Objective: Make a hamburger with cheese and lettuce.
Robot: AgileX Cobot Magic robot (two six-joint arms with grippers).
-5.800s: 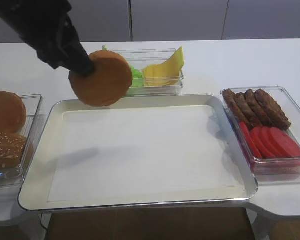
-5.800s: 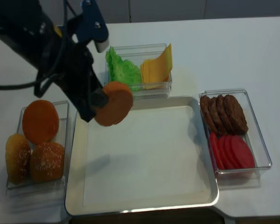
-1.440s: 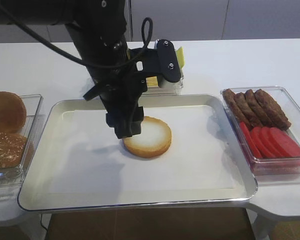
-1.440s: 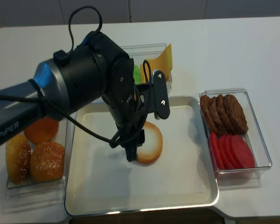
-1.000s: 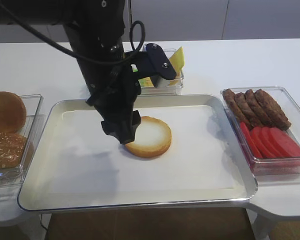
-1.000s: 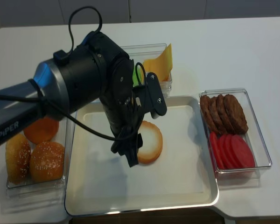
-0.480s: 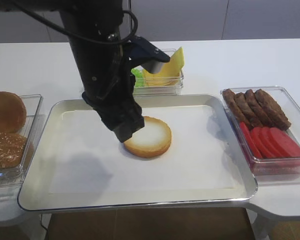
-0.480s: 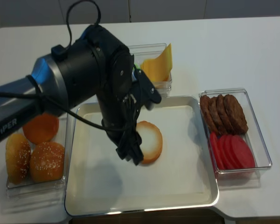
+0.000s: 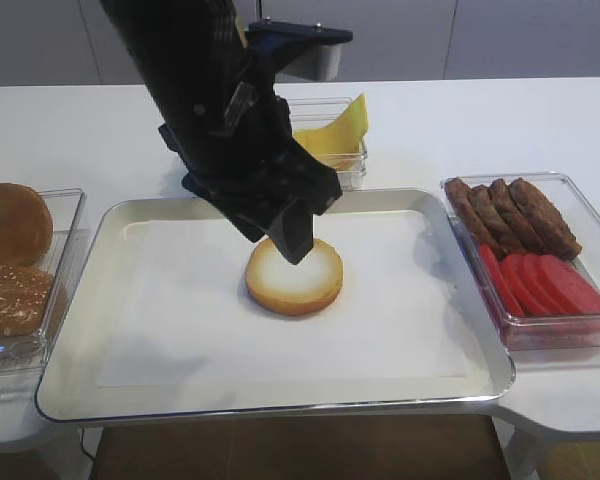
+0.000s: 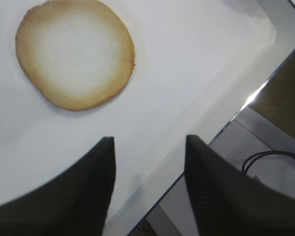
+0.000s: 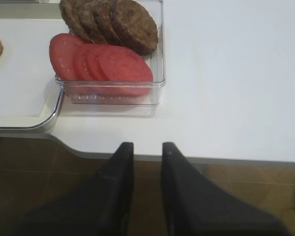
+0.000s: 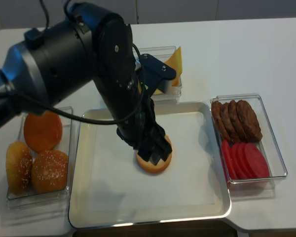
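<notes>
Left end effector (image 10: 147, 187) hovered over the tray (image 9: 76, 372), its two dark fingers (image 10: 88, 191) spread well apart with nothing between them, bare paper showing in the gap. Off at the far left, spare buns (image 9: 12, 222) waited in their clear bin, a plain one behind and a seeded one in front, stocked for later. Moving in, the bun half (image 9: 294, 277) lay flat on the tray's white liner, pale cut face up, which is how it would need to sit to take fillings. It lay near the tray's middle, just ahead of the fingers in the left wrist view and clear of them. Behind the tray, the back bin (image 9: 342, 176) held the cheese (image 9: 332, 137), pale yellow slices leaning upright against the wall, an easy edge to pinch; the lettuce was hidden behind the arm in both high views. Further right, a long bin held brown patties (image 9: 512, 213) at the back and red tomato slices (image 9: 540, 285) at the front, fanned and overlapping. Right end effector (image 11: 146, 194) hung beyond the bench edge (image 11: 226, 156), fingers almost together, empty, presumably parked out of the way.
</notes>
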